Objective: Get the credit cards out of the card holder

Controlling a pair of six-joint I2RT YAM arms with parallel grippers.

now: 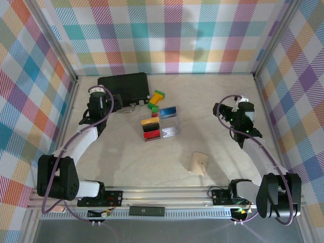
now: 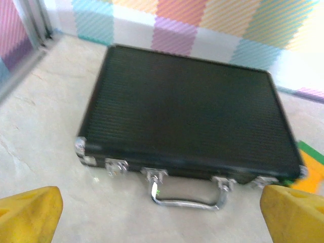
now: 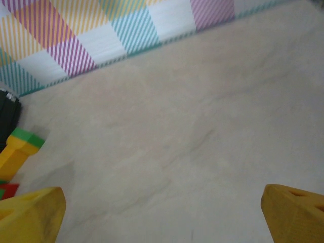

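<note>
Tan card [image 1: 198,163] lies nearest me, alone. Mid-table sits the card holder [image 1: 167,123], with the red card [image 1: 151,134] and blue card [image 1: 168,111] on it. My left gripper [image 2: 162,217] hangs spread and empty before the black case [image 2: 187,116]. My right gripper [image 3: 162,217] hangs spread and empty over bare table [image 3: 202,126].

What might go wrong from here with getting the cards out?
The holder lies loose, so pulling the red card may drag it all unless it's pinned. The left end effector hangs open by the case handle and could snag it when turning. Blocks sit close by.
</note>
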